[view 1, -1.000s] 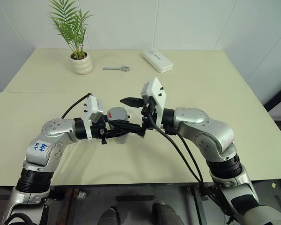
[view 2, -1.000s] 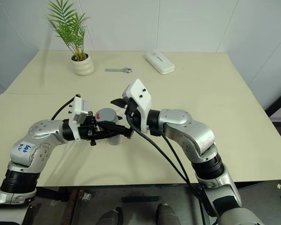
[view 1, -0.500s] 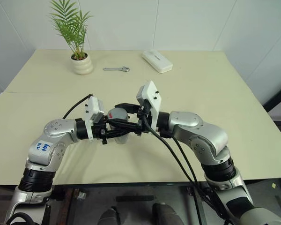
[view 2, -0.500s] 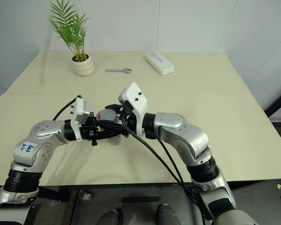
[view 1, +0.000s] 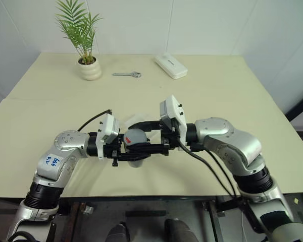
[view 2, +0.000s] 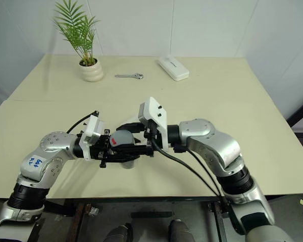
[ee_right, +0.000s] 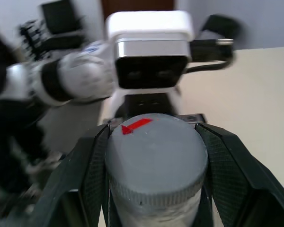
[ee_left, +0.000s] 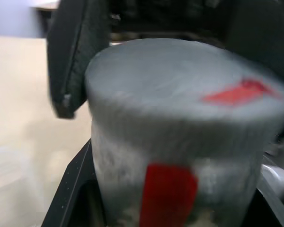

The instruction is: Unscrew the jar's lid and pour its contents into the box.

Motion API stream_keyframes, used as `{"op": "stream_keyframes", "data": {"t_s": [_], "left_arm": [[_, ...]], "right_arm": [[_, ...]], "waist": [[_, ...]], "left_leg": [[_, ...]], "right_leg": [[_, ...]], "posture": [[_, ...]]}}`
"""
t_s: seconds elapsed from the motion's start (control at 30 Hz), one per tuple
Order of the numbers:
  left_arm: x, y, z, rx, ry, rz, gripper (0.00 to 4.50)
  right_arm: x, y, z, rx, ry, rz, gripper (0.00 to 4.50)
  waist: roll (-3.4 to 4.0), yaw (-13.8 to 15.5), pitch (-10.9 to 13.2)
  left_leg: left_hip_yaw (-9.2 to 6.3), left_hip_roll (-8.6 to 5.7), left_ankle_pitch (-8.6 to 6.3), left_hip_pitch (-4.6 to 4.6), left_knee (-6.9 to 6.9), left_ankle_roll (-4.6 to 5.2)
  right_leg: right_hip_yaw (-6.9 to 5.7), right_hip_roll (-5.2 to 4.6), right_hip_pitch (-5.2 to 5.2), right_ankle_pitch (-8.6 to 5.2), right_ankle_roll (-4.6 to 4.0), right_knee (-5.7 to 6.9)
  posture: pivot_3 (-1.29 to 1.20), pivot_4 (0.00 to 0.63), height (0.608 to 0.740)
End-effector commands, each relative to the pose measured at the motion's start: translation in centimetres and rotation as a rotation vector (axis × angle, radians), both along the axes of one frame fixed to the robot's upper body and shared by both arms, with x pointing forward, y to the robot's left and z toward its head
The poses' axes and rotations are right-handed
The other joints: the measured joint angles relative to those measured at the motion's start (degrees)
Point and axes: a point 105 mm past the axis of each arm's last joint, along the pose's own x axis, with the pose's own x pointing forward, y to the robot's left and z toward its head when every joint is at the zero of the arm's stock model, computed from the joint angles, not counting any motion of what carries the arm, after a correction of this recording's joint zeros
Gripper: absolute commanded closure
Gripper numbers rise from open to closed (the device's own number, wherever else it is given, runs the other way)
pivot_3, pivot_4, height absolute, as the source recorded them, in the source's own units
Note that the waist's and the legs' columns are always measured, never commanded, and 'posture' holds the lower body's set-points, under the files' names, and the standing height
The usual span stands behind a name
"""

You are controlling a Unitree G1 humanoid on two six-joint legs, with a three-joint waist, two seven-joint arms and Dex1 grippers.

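I hold the small clear jar (view 1: 135,162) above the table's near middle, with my left gripper (view 1: 141,153) coming in from the left and shut on its body. A red label (ee_left: 168,194) shows on the jar's side. The grey lid (ee_right: 154,156) with its red mark (ee_right: 136,126) sits on top. My right gripper (view 1: 133,131) reaches in from the right and is shut on the lid, one black finger (ee_right: 87,175) on each side. The contents are hidden. Just beyond the grippers, the clear box (view 1: 133,117) shows only faintly on the table.
At the back of the cream table (view 1: 232,101) stand a white plant pot (view 1: 89,69) with a palm, a metal wrench (view 1: 127,74) and a white oblong case (view 1: 170,65). The table's near edge runs just below my arms.
My right gripper, open beside the lid a second ago, has moved in and shut on it. Both hands with the jar have drawn nearer to me.
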Motion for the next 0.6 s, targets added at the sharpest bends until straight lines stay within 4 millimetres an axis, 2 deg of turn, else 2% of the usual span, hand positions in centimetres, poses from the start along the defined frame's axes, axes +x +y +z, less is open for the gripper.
{"op": "stream_keyframes", "data": {"t_s": [0.03,0.27,0.43,0.6], "left_arm": [[1.1,2.2,3.2,-0.074,-0.112,-0.01,2.5],[2.1,1.9,3.2,-0.086,-0.164,0.004,2.5],[1.9,1.7,2.9,-0.102,-0.166,0.011,2.5],[1.8,1.3,2.5,-0.081,-0.154,-0.006,2.5]], "right_arm": [[1.7,-3.0,0.7,-0.082,-0.022,-0.019,1.96],[2.2,-2.5,1.4,-0.049,-0.046,-0.024,1.96],[1.6,-1.9,1.1,-0.017,-0.027,-0.017,1.96],[1.6,-1.1,1.8,0.04,-0.009,-0.03,1.96]], "waist": [[0.0,0.02,0.0],[0.0,0.08,0.0],[0.0,0.07,0.0],[0.0,0.08,0.0]], "left_leg": [[-0.01,0.0,0.02,0.0,0.04,0.03],[-0.03,0.0,0.0,-0.05,0.17,0.06],[-0.02,0.0,-0.01,-0.1,0.18,0.07],[-0.02,0.01,0.0,-0.09,0.31,0.06]], "right_leg": [[0.0,0.01,0.01,0.01,0.01,0.01],[0.04,0.01,0.05,0.04,0.07,0.02],[0.04,0.0,0.02,0.03,0.08,-0.02],[0.06,0.0,0.02,0.03,0.08,0.15]], "posture": [[0.0,0.15,0.74],[0.0,0.15,0.74],[0.0,0.15,0.74],[0.0,0.15,0.74]]}}
